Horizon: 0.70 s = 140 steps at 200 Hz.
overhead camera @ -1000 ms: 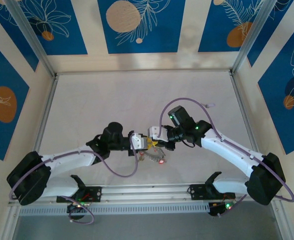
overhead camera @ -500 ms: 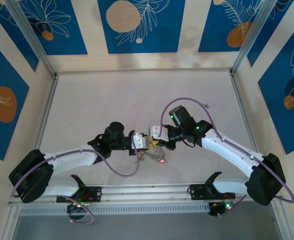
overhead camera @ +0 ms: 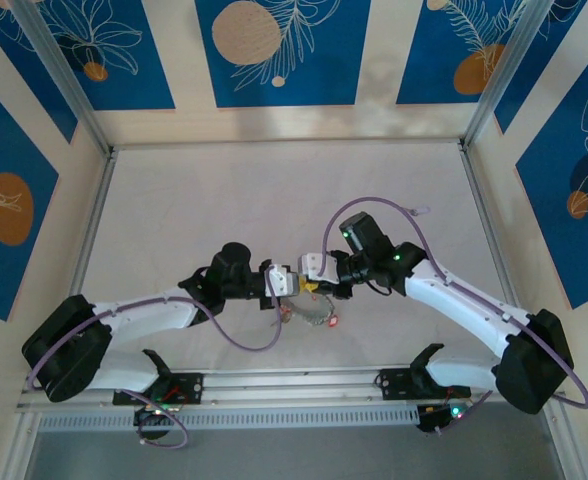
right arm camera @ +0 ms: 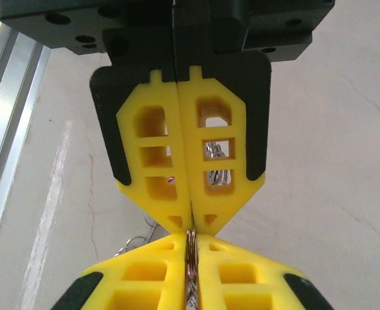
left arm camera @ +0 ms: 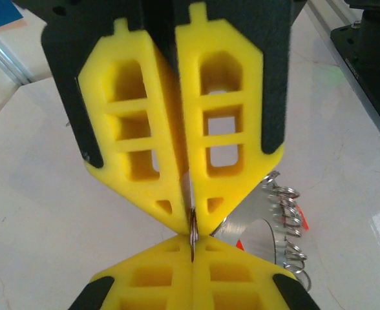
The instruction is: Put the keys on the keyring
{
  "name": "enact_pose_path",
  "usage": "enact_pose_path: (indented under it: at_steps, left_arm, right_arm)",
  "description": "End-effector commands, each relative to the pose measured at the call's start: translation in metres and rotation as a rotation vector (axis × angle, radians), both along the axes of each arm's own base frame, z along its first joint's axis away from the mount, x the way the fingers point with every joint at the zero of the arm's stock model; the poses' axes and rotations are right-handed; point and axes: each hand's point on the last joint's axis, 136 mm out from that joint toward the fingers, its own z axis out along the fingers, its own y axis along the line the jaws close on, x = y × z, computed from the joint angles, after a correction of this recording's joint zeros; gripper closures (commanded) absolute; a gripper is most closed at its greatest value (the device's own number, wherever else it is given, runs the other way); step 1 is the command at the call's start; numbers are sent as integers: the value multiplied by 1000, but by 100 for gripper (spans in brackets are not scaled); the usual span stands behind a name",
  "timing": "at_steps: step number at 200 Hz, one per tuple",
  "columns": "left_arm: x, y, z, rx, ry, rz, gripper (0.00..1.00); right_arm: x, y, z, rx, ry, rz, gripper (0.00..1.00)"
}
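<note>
Your left gripper (overhead camera: 292, 285) and right gripper (overhead camera: 312, 285) meet tip to tip over the near middle of the table (overhead camera: 224, 200). The left is clenched on one thin metal edge. I judge that edge to be the keyring (left arm camera: 251, 226). In the left wrist view its grey face spreads toward 4 o'clock from the left tips, with small wire loops (left arm camera: 285, 216) along its rim. In the top view the keys (overhead camera: 314, 316) bunch just at 6 o'clock of the tips, a red tag (overhead camera: 332, 322) at their 3 o'clock. You can't tell whether any key is threaded on. I'd call the job mid-way: the ring is gripped, the threading is unconfirmed, and the right gripper is letting go.
</note>
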Motion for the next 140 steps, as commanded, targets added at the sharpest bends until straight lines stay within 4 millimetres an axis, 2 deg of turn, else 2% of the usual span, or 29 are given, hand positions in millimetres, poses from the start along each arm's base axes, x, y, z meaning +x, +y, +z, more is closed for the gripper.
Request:
enact_pose_path:
  at_steps: [1, 19, 37, 64, 102, 140]
  left_arm:
    - [-11, -2, 7, -3, -18, -60, 100]
    - [-14, -3, 8, -10, -6, -79, 100]
    - [-15, -4, 12, -27, -12, -88, 100]
    - [-13, -6, 14, -36, -16, -92, 100]
    - [-13, -9, 18, -52, -12, -98, 100]
    - [-14, -10, 17, -54, -3, -105, 100]
  right_arm:
    - [-2, -8, 17, 50, -47, 13, 78]
    - [-5, -16, 26, 94, -54, 27, 75]
    - [-6, -19, 26, 110, -58, 28, 75]
    - [-7, -20, 17, 86, -61, 38, 74]
    - [-8, -26, -13, -67, -82, 73, 73]
    - [-7, -17, -15, -44, -104, 91, 71]
